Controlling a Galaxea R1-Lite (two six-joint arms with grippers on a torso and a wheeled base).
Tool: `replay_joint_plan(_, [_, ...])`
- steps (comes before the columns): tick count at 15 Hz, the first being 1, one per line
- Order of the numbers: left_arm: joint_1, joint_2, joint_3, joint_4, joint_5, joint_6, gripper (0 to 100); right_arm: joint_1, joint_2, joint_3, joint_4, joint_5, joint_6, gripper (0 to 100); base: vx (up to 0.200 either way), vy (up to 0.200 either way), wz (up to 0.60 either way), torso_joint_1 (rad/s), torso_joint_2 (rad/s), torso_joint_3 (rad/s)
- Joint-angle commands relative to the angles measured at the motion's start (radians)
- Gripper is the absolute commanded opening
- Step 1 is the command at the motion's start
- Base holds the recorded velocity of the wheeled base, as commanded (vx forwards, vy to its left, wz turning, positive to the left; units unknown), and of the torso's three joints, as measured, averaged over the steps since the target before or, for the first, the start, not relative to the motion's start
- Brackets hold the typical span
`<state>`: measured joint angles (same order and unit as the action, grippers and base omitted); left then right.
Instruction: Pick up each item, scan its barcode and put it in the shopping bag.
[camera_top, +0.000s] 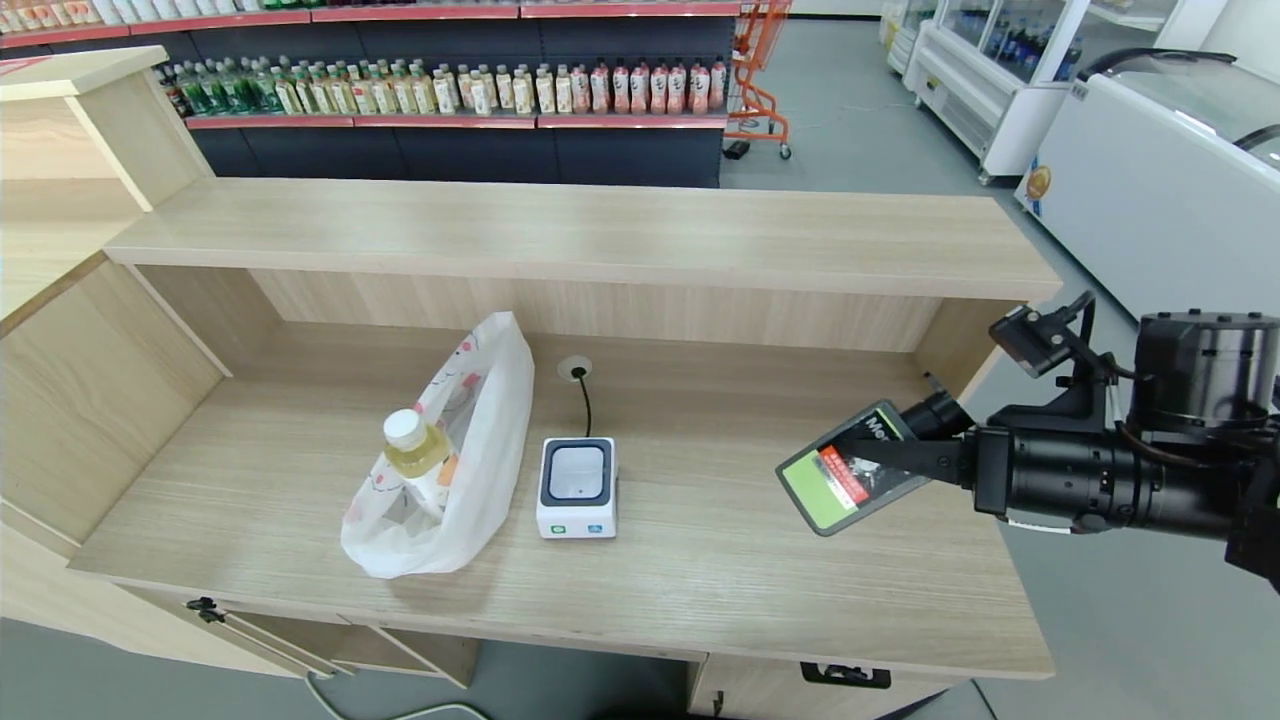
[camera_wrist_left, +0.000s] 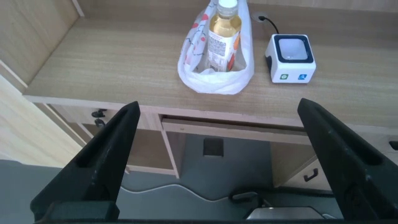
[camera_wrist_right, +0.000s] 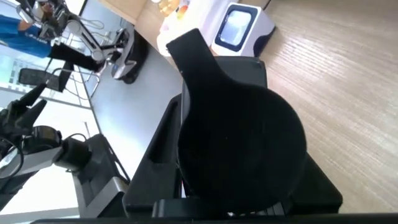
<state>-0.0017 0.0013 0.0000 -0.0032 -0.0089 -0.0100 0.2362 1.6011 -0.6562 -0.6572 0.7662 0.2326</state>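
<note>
Head view: R gripper (camera_top: 890, 458) is clamped on a dark packet (camera_top: 825, 490) w/ green-and-red label, held tilted in the air over the counter's (camera_top: 750, 560) right end. Shopping bag (camera_top: 490, 400) sits left of centre w/ 1 bottle (camera_top: 415, 450) inside. Scanner (camera_top: 577, 487) is just beside the bag, to its right.

L wrist view: L gripper (camera_wrist_left: 219, 109) has its fingers spread wide, nothing between them, in front of the counter edge & higher. Bag, bottle & scanner are ahead.

R wrist view: a dark shape sits close up. Can't tell packet from finger. Scanner lies beyond it on the counter.
</note>
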Motion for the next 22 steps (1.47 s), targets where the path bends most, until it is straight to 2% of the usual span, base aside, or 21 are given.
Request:
replay_joint_plan(1, [-0.001, 0.0, 0.0, 0.0, 0.001, -0.002, 100, 0.003, 0.051, -0.023, -0.005, 0.001, 0.01, 0, 0.0, 0.2, 0.0, 0.002, 0.0, 0.007])
replay_joint_plan(7, [-0.001, 0.0, 0.0, 0.0, 0.0, 0.001, 100, 0.002, 0.152, -0.129, -0.005, -0.005, 0.025, 0, 0.0, 0.2, 0.0, 0.005, 0.01, 0.001])
replay_joint_plan(9, [-0.001, 0.0, 0.0, 0.0, 0.0, 0.002, 100, 0.002, 0.223, -0.183, -0.025, -0.068, 0.027, 0, 0.0, 0.2, 0.0, 0.0, 0.0, 0.005])
replay_joint_plan(13, [-0.001, 0.0, 0.0, 0.0, 0.0, 0.002, 100, 0.008, 0.307, -0.189, -0.099, -0.082, 0.028, 0, 0.0, 0.2, 0.0, -0.001, 0.0, 0.002])
replay_joint_plan(16, [-0.001, 0.0, 0.0, 0.0, 0.0, 0.007, 100, 0.025, 0.35, -0.206, -0.12, -0.122, 0.03, 0, 0.0, 0.0, 0.0, 0.0, 0.0, 0.0])
replay_joint_plan(19, [-0.001, 0.0, 0.0, 0.0, 0.0, 0.007, 100, 0.029, 0.454, -0.22, -0.236, -0.191, 0.039, 0, 0.0, 0.0, 0.0, 0.0, 0.0, 0.0])
replay_joint_plan(22, [-0.001, 0.0, 0.0, 0.0, 0.0, 0.005, 100, 0.031, 0.496, -0.263, -0.248, -0.222, 0.042, 0, 0.0, 0.0, 0.0, 0.0, 0.0, 0.0])
